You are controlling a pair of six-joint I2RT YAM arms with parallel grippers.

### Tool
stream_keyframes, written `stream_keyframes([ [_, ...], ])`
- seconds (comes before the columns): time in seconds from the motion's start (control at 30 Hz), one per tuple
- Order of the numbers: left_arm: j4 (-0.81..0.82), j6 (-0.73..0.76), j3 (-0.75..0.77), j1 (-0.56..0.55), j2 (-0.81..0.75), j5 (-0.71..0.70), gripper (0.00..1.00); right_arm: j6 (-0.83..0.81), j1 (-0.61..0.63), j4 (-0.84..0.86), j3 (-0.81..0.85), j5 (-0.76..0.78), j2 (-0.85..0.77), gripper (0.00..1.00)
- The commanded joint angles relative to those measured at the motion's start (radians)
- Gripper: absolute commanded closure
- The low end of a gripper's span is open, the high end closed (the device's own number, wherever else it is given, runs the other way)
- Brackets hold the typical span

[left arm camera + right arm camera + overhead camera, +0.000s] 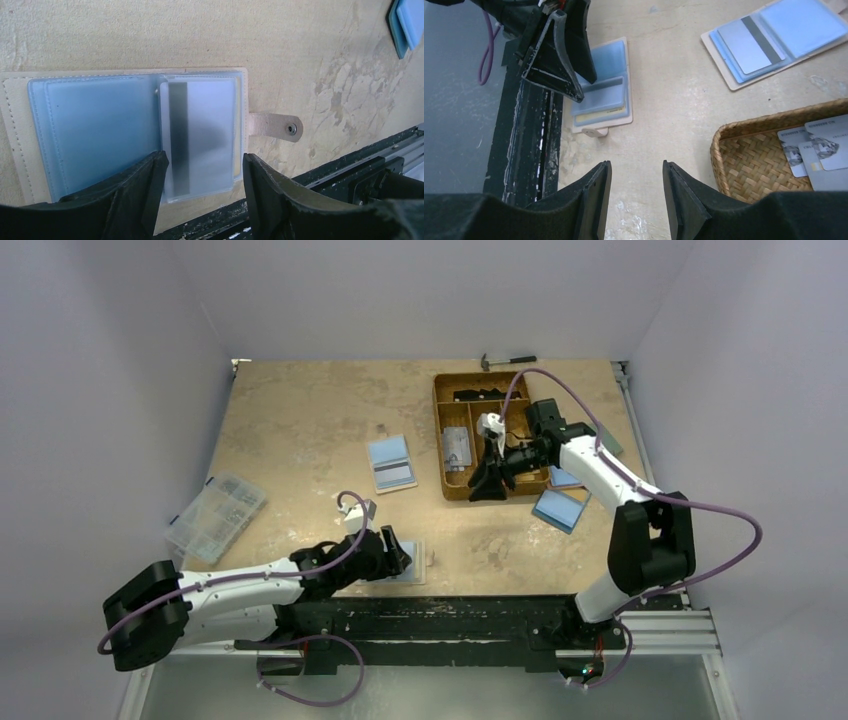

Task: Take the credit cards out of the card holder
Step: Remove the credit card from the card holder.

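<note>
The tan card holder [20, 125] lies open near the table's front edge, also seen as the card holder [418, 565] from above. Its left face is a light blue sleeve. A greyish credit card [205, 125] with a dark stripe sticks partly out of the right sleeve, towards the holder's fold. My left gripper [204, 157] is open, one finger on each side of that card's front end. The left finger covers its corner and the right finger stands apart. My right gripper [636, 165] hangs open and empty by the brown tray [445, 390].
A second open holder [390, 462] with a striped card lies mid-table. Blue holders [560, 508] lie right of the tray. A woven basket [724, 150] holds white cards. A clear organiser box [215, 515] sits at the left, a hammer [505, 360] at the back, and a black rail [350, 165] along the front.
</note>
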Motion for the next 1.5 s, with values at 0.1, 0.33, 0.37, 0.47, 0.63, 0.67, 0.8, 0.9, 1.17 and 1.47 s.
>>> stream_keyframes([
  [0.1, -0.004, 0.094, 0.012, 0.008, -0.004, 0.019, 0.31, 0.010, 0.078, 0.023, 0.006, 0.065, -0.005, 0.50],
  [0.33, -0.164, 0.151, 0.152, 0.007, 0.107, -0.025, 0.28, 0.014, 0.098, 0.023, 0.009, 0.080, 0.011, 0.50],
  [0.37, -0.168, 0.158, 0.161, 0.007, 0.121, -0.024, 0.28, 0.014, 0.099, 0.023, 0.007, 0.082, 0.013, 0.50],
  [0.47, -0.183, 0.172, 0.193, 0.005, 0.144, -0.020, 0.30, 0.014, 0.099, 0.023, 0.010, 0.084, 0.014, 0.50],
  [0.63, -0.217, 0.182, 0.233, -0.026, 0.113, -0.047, 0.31, 0.014, 0.103, 0.021, 0.011, 0.087, 0.020, 0.51],
  [0.67, -0.226, 0.182, 0.243, -0.033, 0.113, -0.054, 0.31, 0.014, 0.106, 0.020, 0.013, 0.089, 0.022, 0.50],
  [0.8, -0.252, 0.171, 0.284, -0.073, 0.151, -0.087, 0.32, 0.012, 0.111, 0.017, 0.016, 0.092, 0.026, 0.50],
  [0.9, -0.287, 0.143, 0.318, -0.089, 0.209, -0.127, 0.32, 0.012, 0.113, 0.014, 0.017, 0.092, 0.025, 0.50],
  [1.17, -0.404, 0.097, 0.405, -0.105, 0.356, -0.191, 0.31, 0.010, 0.113, 0.011, 0.019, 0.092, 0.025, 0.50],
  [1.47, -0.366, 0.100, 0.402, -0.114, 0.379, -0.158, 0.31, 0.006, 0.113, 0.004, 0.022, 0.092, 0.028, 0.50],
])
